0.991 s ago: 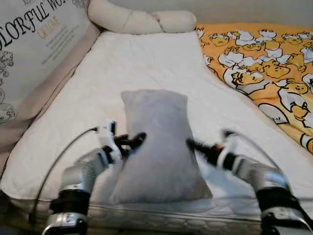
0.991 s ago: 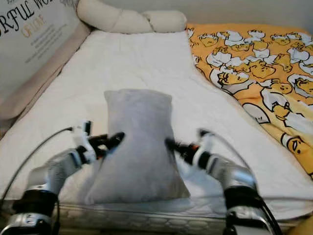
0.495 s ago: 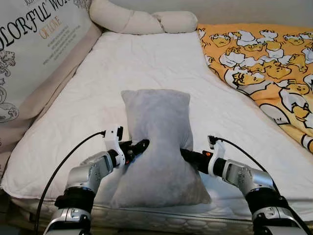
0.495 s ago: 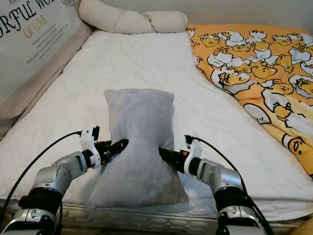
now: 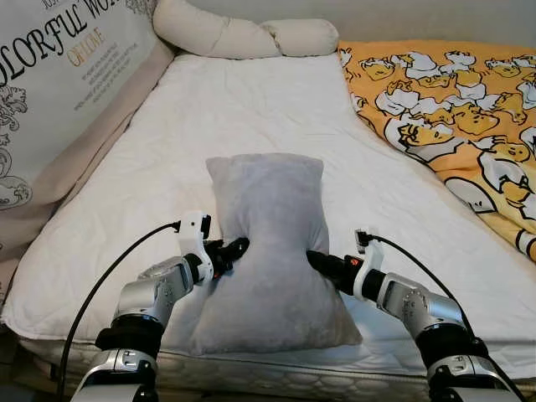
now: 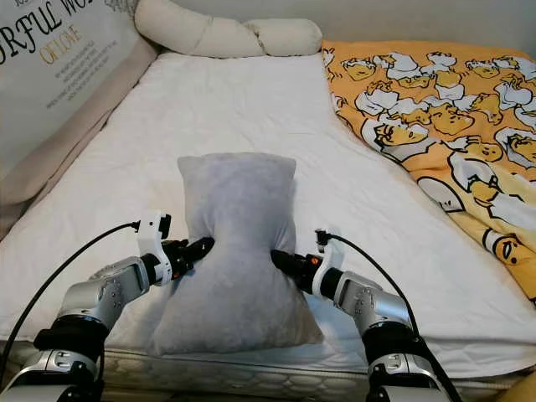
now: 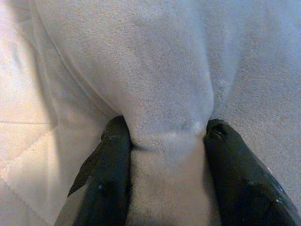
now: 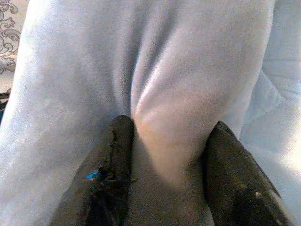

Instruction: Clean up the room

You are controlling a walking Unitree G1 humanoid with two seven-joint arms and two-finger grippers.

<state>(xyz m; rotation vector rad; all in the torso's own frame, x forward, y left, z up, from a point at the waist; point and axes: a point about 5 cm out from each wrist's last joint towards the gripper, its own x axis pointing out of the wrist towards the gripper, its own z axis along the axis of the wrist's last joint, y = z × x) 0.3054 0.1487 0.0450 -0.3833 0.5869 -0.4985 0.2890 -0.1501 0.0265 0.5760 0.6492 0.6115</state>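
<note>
- Pillow, grey, plush, lies on the white mattress near the foot edge, between the two arms; long axis runs away from the robot toward the head of the bed.
- Pillow waist pinched in at mid-length from both sides, so it reads as an hourglass; both ends puff out.
- Left tool touches the pillow's left flank at the waist; left wrist view shows its two black fingers clamped on a fold of grey plush bulging between them.
- Right tool touches the right flank, about opposite; right wrist view shows the same, fingers closed on a ridge of fabric.
- Both arms about equally near, one on each side of the long axis, forearms low over the mattress edge and angled inward, elbows out.
- Judgement: two-handed grip looks set, next move likely a lift and carry forward along the long axis toward the cream bolster at the head.
- Risk: soft plush could slip out or sag in the middle if the two tools rise unevenly.
- Yellow duck-print blanket lies bunched to the right, well apart from the pillow; printed cushion stands along the left side.
</note>
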